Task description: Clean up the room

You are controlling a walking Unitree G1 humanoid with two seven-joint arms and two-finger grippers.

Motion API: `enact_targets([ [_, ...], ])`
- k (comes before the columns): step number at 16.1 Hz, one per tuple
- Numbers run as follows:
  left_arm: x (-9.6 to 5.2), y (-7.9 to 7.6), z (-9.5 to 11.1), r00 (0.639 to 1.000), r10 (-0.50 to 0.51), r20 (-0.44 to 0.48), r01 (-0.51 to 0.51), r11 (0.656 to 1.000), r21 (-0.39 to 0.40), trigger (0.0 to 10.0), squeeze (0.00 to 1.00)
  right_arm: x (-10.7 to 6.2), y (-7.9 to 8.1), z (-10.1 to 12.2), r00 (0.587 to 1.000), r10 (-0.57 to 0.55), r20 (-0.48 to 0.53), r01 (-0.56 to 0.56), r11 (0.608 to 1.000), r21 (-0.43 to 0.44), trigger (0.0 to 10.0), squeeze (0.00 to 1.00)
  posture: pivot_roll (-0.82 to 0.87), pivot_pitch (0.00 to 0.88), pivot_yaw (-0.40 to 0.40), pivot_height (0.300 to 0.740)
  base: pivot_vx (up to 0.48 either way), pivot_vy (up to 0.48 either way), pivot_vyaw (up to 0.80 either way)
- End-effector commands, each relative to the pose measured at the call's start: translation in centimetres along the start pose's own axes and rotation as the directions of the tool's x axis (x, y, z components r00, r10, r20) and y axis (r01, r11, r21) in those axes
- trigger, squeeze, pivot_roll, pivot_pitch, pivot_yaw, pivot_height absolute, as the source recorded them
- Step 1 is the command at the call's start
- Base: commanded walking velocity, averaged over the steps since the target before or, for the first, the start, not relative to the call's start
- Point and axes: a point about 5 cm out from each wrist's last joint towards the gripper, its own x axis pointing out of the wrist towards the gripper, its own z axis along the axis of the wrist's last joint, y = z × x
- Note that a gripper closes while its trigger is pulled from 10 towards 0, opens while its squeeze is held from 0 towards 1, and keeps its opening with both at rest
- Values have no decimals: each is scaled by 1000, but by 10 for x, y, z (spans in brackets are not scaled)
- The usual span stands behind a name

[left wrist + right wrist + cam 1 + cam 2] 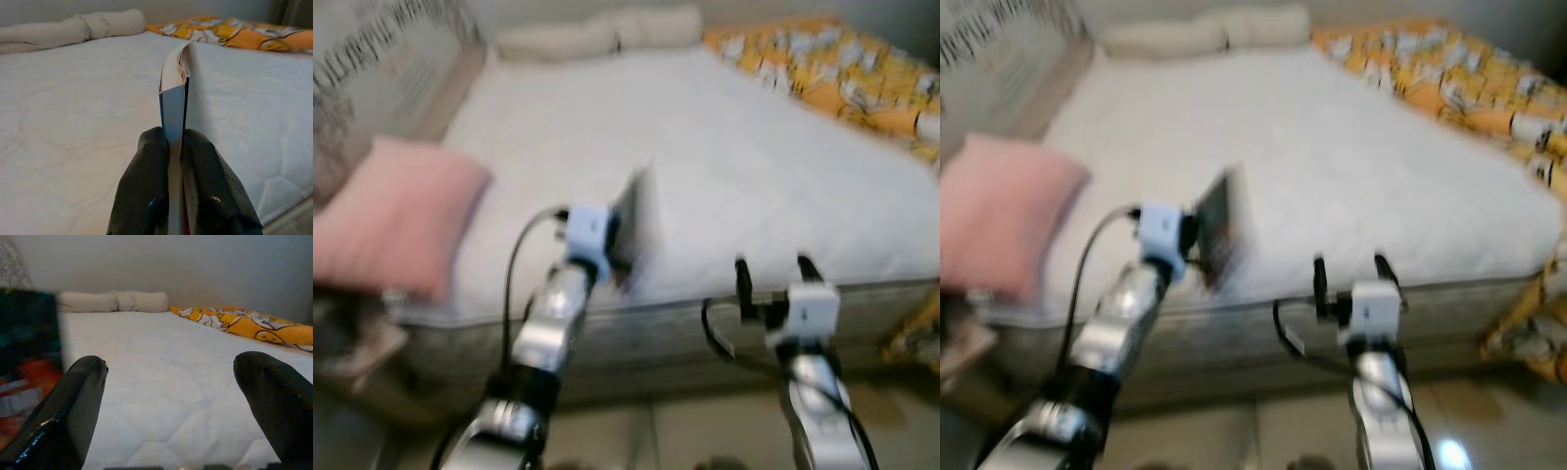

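One book (pixel 173 103) is up in the air over the near edge of the bed (pixel 754 166), pinched upright in the left gripper (pixel 175 147); it looks light and stiff through the spine, though the pages could fan, so a hold on the closed lower edge seems soundest; those jaws are clamped tight on it; the right gripper (pixel 771 276) hovers at the mattress edge, jaws wide apart, touching nothing; a pink pillow (pixel 391 225) lies left.

Book (pixel 1221 230) in left gripper (pixel 1197 238)
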Motion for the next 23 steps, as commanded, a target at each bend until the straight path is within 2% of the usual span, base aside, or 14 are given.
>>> enact_targets([
  [1, 1, 10, 10, 999, 21, 40, -22, 999, 29, 10000, 0, 5, 7, 7, 999, 22, 34, -22, 1000, 4, 10000, 149, -141, 0, 59, 736, 296, 379, 0],
  [5, 2, 2, 9, 999, -17, 36, 15, 998, 64, 10000, 0, 4, 8, 6, 999, 26, 30, -26, 1000, 4, 10000, 153, -141, 0, 60, 736, 311, 364, 0],
  [6, 1, 0, 10, 999, -21, 50, 18, 999, 51, 10000, 0, 4, 8, 5, 999, 26, 30, -26, 1000, 4, 10000, 153, -141, 0, 62, 736, 375, 300, 0],
  [8, 0, 0, 10, 999, -9, 46, 6, 997, 73, 10000, 0, 4, 9, 5, 999, 27, 29, -28, 1000, 4, 10000, 153, -141, 0, 61, 736, 0, 0, 0],
  [10, 0, -1, 10, 999, -2, 53, -1, 998, 56, 10000, 0, 5, 8, 5, 999, 31, 30, -31, 1000, 1, 10000, 149, -142, 0, 59, 736, 0, 0, 0],
  [17, 0, 0, 6, 998, 50, 26, -51, 998, 40, 10000, 0, 5, 8, 6, 999, 41, 31, -41, 999, -2, 10000, 149, -141, 0, 54, 736, 462, 0, 0],
  [20, -1, -4, 7, 998, 43, 37, -45, 997, 68, 10000, 0, 5, 9, 6, 998, 48, 29, -48, 999, -2, 10000, 149, -139, 0, 51, 736, 476, 0, 0],
  [23, -3, -1, 5, 996, 79, 27, -81, 995, 63, 10000, 0, 6, 9, 6, 998, 54, 29, -54, 999, -1, 10000, 149, -135, 0, 46, 736, 0, 0, 0],
])
